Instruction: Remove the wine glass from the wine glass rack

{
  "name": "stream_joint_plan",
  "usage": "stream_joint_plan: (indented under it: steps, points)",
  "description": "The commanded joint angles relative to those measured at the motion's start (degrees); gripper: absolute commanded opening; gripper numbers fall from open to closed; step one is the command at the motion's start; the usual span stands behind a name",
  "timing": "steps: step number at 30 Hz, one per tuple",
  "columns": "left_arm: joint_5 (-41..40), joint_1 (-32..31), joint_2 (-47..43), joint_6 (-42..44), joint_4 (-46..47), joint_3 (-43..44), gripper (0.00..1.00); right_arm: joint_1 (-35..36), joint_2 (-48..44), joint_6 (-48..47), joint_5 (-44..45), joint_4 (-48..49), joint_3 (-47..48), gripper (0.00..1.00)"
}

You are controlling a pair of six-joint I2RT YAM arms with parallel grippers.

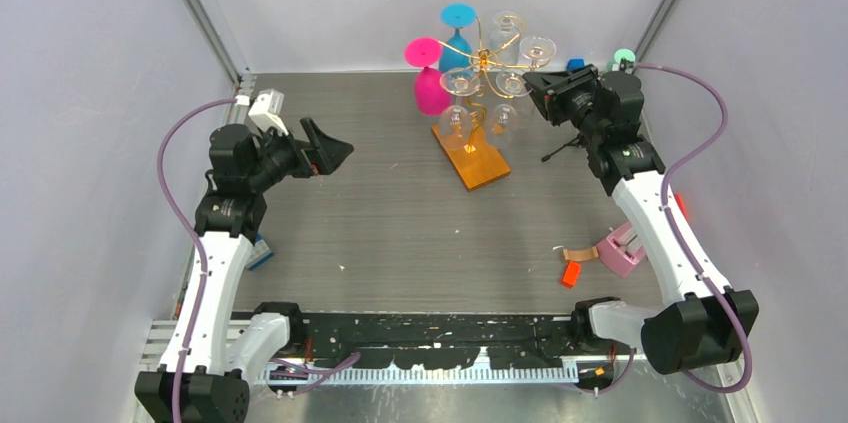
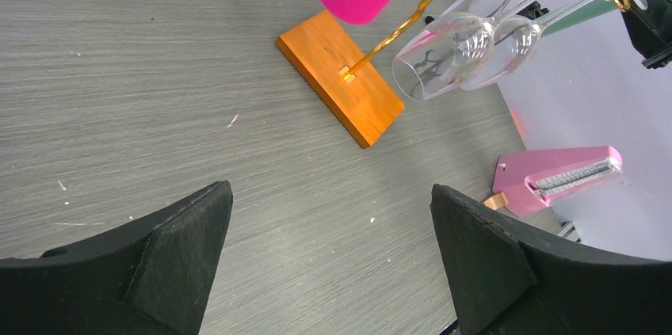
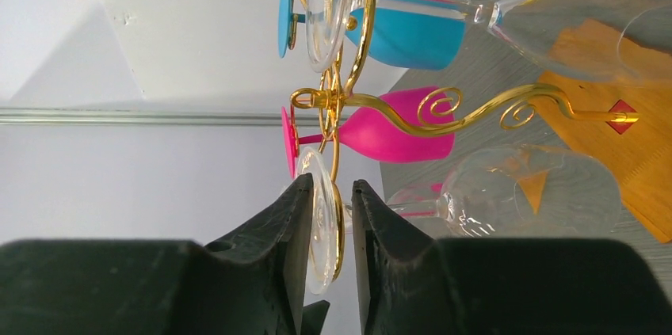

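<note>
The wine glass rack [image 1: 478,165], gold wire on an orange wooden base, stands at the back middle of the table with several glasses hanging upside down. My right gripper [image 3: 331,184] is at its right side, jaws narrowly apart around the round foot of a clear wine glass [image 3: 515,192] and the gold ring holding it. One finger [image 3: 293,216] touches the foot; a slim gap shows at the other. My left gripper [image 2: 331,192] hovers open over bare table, left of the rack [image 2: 341,85], holding nothing.
A pink glass [image 1: 430,91] and a blue glass [image 1: 457,38] hang on the rack's left. A black tripod with a mint cylinder [image 1: 622,56] stands behind my right arm. A pink object [image 1: 620,248] and an orange piece [image 1: 571,274] lie front right.
</note>
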Motion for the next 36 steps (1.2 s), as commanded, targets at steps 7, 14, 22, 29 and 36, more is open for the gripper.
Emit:
stream_joint_plan:
  steps: [7, 14, 22, 29, 36]
  points:
    - [-1.1, -0.2, -1.9, 1.7, 0.5, 0.0, 1.0, 0.6, 0.9, -0.5, -0.2, 1.0, 4.1, 0.1]
    - [-2.2, -0.1, -2.8, 2.1, -0.1, 0.0, 1.0, 0.7, -0.8, -2.3, 2.0, -2.6, 6.1, 0.0]
    - [-2.7, -0.1, -3.0, 2.4, -0.7, 0.2, 1.0, 1.4, -3.2, 0.5, -1.9, 0.2, 5.2, 0.0]
    - [-2.9, -0.2, -3.0, 2.4, -0.8, 0.1, 1.0, 2.3, -4.4, 1.0, -3.9, 1.8, 4.9, 0.0]
    - [-3.3, -0.2, -3.0, 2.5, -1.1, 0.2, 1.0, 3.9, -2.2, 1.3, -4.8, 3.9, 4.9, 0.0]
